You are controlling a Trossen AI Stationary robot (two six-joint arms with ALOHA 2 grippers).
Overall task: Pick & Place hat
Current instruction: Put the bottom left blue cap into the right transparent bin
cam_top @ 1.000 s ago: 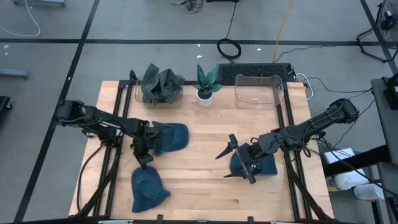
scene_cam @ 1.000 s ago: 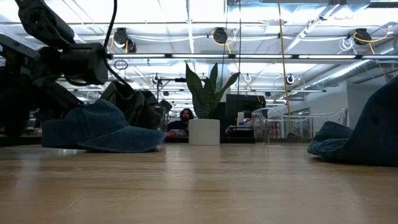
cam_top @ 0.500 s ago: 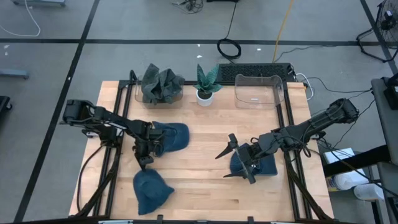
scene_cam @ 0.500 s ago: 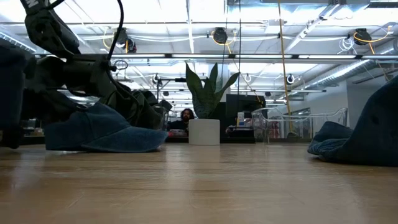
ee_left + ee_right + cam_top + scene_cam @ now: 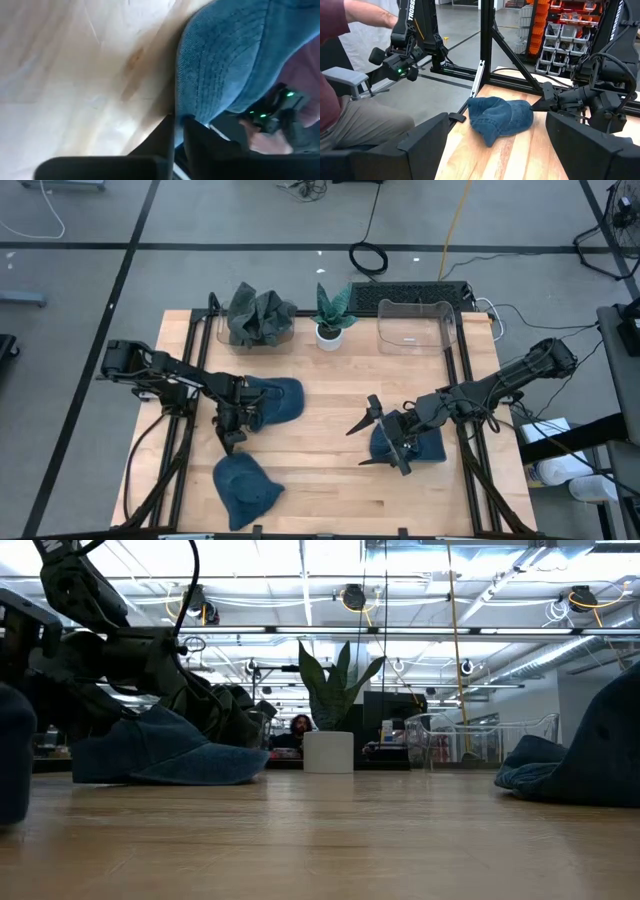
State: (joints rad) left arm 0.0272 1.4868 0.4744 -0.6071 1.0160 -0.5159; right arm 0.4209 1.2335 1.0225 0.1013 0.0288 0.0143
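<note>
Three blue denim hats lie on the wooden table. One hat (image 5: 245,492) sits near the near edge, close in the left wrist view (image 5: 225,65). My left gripper (image 5: 229,446) points toward the near edge, shut at that hat's rim. A second hat (image 5: 272,400) rests beside the left wrist, brim flat on the table (image 5: 165,748). The third hat (image 5: 415,446) lies under my right arm's wrist. My right gripper (image 5: 368,442) is open, points toward the table's left and holds nothing. My left gripper meets the near hat at its edge (image 5: 184,112), which runs into the thin gap between the two fingertips (image 5: 197,132). The fingers come slanting down from the far side. The hat lies on the table in front of them, slack.
A clear bin of grey-green hats (image 5: 258,318) stands at the far left, a potted plant (image 5: 330,315) beside it, and a clear bin (image 5: 415,325) farther right. Black rails (image 5: 180,440) run along both table sides. A person sits beyond the near edge (image 5: 350,110).
The near hat has slid a little toward the near edge and turned, its brim swinging out; in the low view it came in at the left and then sank lower. The left arm's elbow moved slightly toward the right. The right arm kept still.
</note>
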